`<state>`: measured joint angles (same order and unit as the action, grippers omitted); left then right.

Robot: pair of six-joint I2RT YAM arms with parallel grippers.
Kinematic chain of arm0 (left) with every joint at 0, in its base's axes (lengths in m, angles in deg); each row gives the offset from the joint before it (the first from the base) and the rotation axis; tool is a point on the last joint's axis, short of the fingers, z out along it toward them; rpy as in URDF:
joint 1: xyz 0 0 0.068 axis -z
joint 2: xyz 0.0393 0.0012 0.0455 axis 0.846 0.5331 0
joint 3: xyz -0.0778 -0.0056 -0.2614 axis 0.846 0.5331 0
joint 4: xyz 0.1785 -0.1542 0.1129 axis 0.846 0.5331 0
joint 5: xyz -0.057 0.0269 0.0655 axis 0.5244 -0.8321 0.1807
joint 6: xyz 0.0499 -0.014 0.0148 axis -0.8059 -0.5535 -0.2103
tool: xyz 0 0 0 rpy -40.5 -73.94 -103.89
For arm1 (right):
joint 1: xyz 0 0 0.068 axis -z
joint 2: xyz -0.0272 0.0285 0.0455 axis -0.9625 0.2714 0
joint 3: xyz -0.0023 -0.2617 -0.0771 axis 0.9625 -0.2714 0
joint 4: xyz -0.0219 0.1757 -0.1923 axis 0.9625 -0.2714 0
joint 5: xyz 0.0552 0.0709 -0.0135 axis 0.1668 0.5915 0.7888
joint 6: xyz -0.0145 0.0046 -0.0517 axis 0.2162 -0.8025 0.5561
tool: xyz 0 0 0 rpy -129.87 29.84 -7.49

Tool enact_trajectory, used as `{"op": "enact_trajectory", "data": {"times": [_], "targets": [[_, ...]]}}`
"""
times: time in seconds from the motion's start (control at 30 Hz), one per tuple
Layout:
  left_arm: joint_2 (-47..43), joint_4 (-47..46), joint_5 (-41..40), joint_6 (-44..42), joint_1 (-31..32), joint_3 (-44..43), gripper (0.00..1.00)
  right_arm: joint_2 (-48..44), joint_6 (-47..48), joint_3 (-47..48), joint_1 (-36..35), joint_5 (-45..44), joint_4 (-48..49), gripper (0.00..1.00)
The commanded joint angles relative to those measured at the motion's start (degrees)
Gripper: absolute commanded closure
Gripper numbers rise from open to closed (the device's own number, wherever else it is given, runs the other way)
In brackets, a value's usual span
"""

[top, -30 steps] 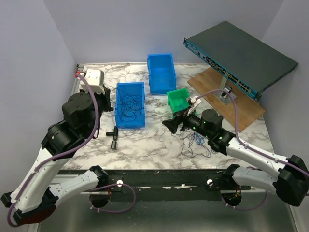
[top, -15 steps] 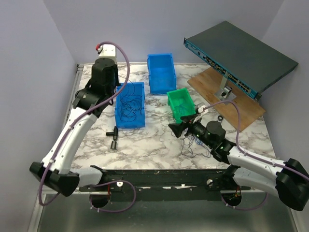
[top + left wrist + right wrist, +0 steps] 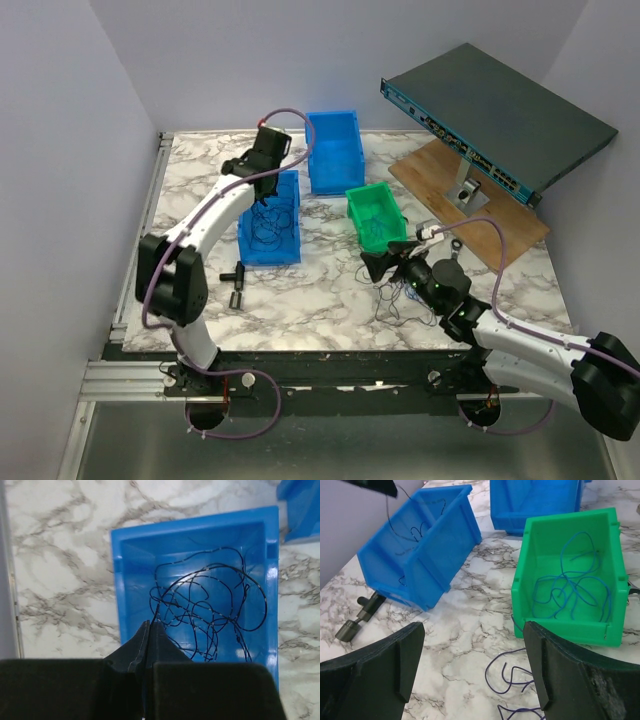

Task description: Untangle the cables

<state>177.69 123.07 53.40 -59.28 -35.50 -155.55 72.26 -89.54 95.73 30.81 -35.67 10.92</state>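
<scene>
My left gripper [image 3: 262, 172] hangs over the near blue bin [image 3: 270, 252]. In the left wrist view it [image 3: 150, 624] is shut on a thin black cable that runs down into the tangle of black cables [image 3: 190, 611] inside this bin [image 3: 118, 570]. My right gripper [image 3: 375, 266] is open and empty, low over the table in front of the green bin [image 3: 372, 195]. In the right wrist view it [image 3: 472, 675] stands wide apart above loose purple cables [image 3: 500, 693]. The green bin [image 3: 560, 630] holds a blue cable [image 3: 570, 587]. The purple cables [image 3: 405, 300] lie partly under the right arm.
A second blue bin [image 3: 333, 150] stands behind the green one. A network switch [image 3: 495, 110] sits tilted on a stand on a wooden board [image 3: 500, 235] at the back right. A black connector piece [image 3: 236, 282] lies in front of the near blue bin.
The left arm has swung down and across to above the near blue bin, holding a black cable. The right gripper has moved slightly nearer and lower over the purple cables.
</scene>
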Motion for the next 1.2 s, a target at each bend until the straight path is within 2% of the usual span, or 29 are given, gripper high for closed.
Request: {"op": "enact_trajectory", "data": {"times": [0.0, 0.13, 0.2, 0.23, 0.3, 0.37, 0.43, 0.53, 0.6, 0.73, 0.87, 1.03, 1.17], "targets": [[9.3, 5.1, 4.2, 2.0, 1.2, -2.8, 1.0, -0.7, -0.3, -1.1, 0.0, -4.4, 2.4, 0.12], [14.0, 7.8, 2.0, 2.6, 1.1, -6.4, 1.0, -0.5, -1.6, 0.1, 0.0, -10.4, -1.8, 0.12], [13.0, 8.9, 1.7, 3.1, 1.1, -7.1, 1.0, -1.1, -4.0, 1.6, 0.0, -14.9, -6.9, 0.12], [11.2, 8.5, 2.2, 3.2, 1.1, -6.7, 0.96, -1.5, -6.0, 2.9, 0.0, -17.3, -10.6, 0.12], [7.4, 8.0, 3.2, 3.3, 1.3, -5.6, 0.78, -2.1, -10.5, 7.6, 0.0, -20.7, -22.8, 0.12], [3.8, 7.8, 3.1, 3.1, 1.9, -5.1, 0.58, -1.4, -16.1, 14.4, 0.0, -21.0, -41.9, 0.1], [1.0, 8.5, 3.2, 3.2, 2.4, -5.4, 0.42, -1.1, -19.3, 18.7, 0.0, -21.0, -52.7, 0.08], [-1.1, 12.4, 4.5, 5.4, 3.1, -7.6, 0.29, -2.2, -23.0, 20.8, 0.0, -24.3, -61.6, 0.11], [-3.5, 13.2, 5.1, 6.9, 4.3, -7.1, 0.2, -3.4, -24.2, 19.5, 0.0, -22.6, -61.3, 0.19], [-11.1, 10.5, 3.8, 10.7, 8.4, -0.7, 0.02, -0.7, -27.2, 18.5, 0.0, -24.6, -60.7, 0.21], [-21.3, 0.5, 4.7, 14.7, 12.0, 12.9, 0.02, 1.5, -28.6, 16.5, 0.4, -26.8, -58.2, 0.32], [-33.9, -23.4, 9.5, 15.2, 19.4, 33.8, 0.02, 6.1, -26.0, 15.9, 1.3, -23.8, -52.9, 0.37], [-35.5, -38.6, 12.7, 10.1, 24.0, 44.7, 0.07, 10.9, -27.2, 17.1, 1.4, -26.4, -52.2, 0.39]]}}
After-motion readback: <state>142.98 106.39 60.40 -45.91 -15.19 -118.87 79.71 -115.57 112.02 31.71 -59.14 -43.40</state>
